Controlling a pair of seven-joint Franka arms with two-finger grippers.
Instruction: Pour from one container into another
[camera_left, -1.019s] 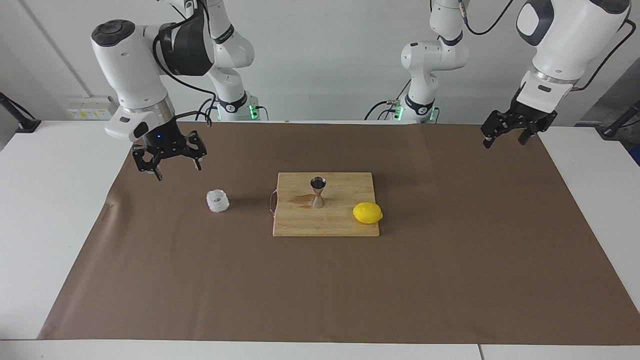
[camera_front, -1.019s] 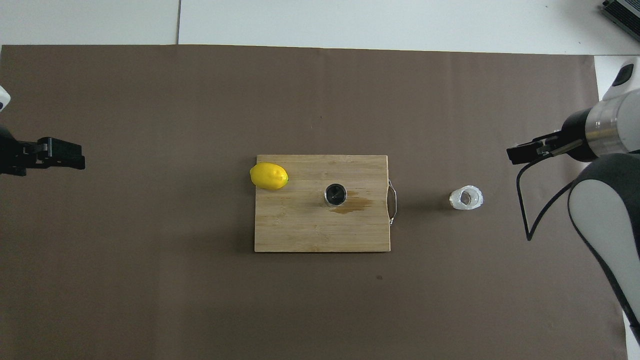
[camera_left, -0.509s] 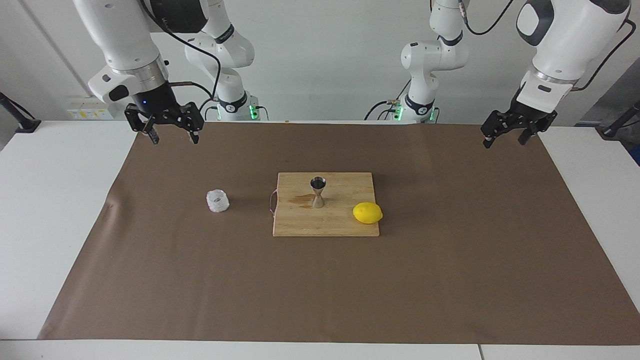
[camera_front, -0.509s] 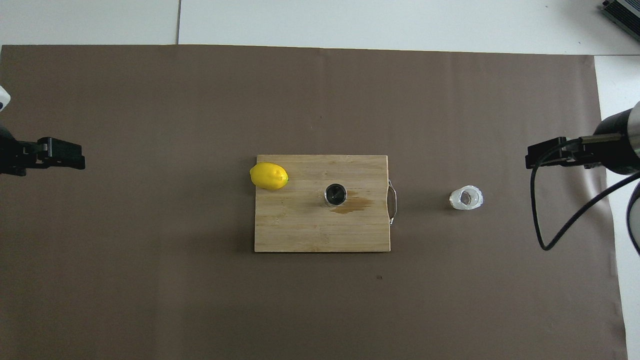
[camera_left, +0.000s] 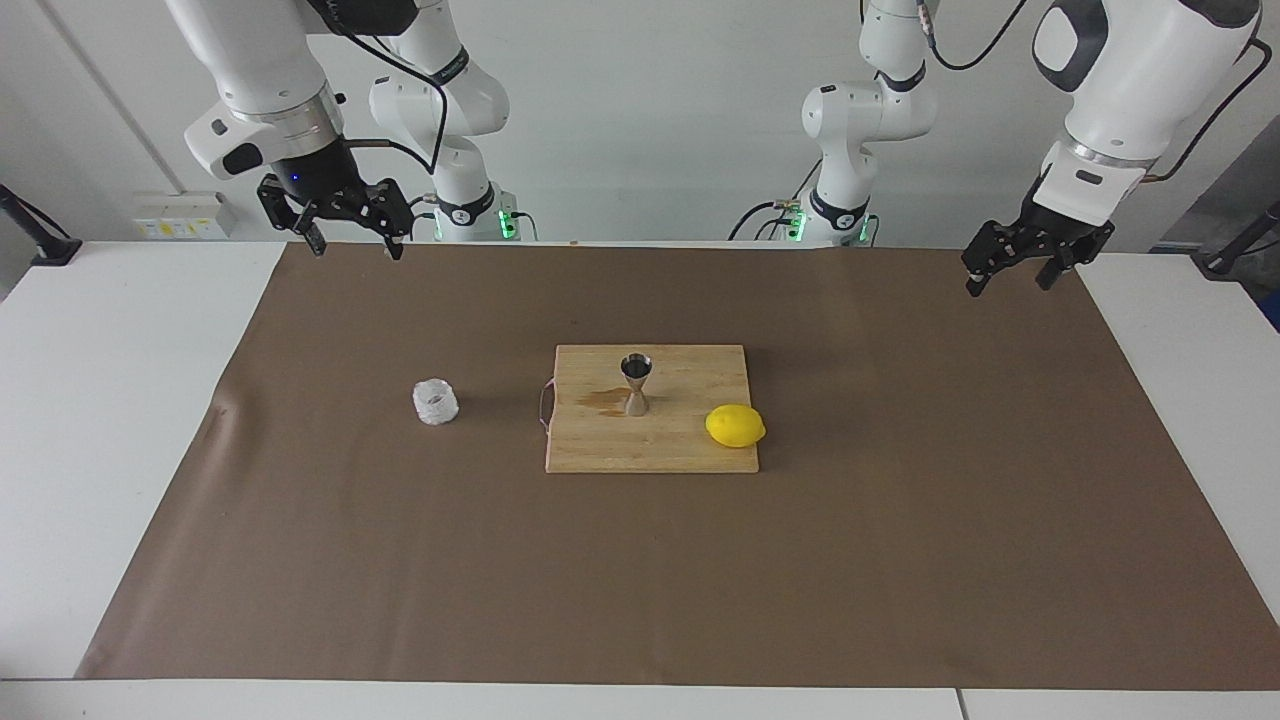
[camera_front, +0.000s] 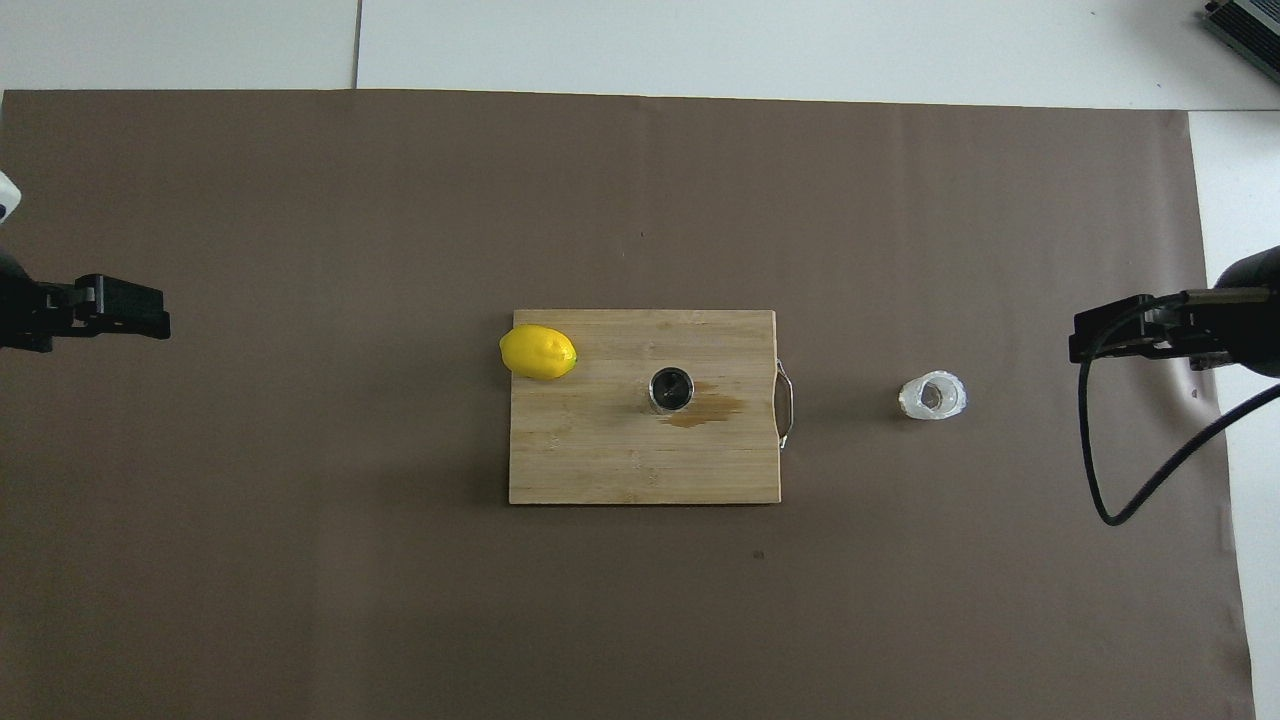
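The table (camera_left: 120, 400) carries a brown mat (camera_left: 900, 520). A wooden cutting board (camera_left: 680, 445) lies at its middle, a lemon (camera_left: 735, 426) on one corner. The steel jigger (camera_left: 636, 384) stands upright on the board beside a wet stain (camera_left: 603, 399). The glass cup (camera_left: 435, 402) sits on the mat toward the right arm's end. Both the right claw (camera_left: 347, 222) and left claw (camera_left: 1010, 262) hang open, empty, over the mat's ends.

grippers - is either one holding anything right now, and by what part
Nothing is held: the left gripper and right gripper hang open and empty.
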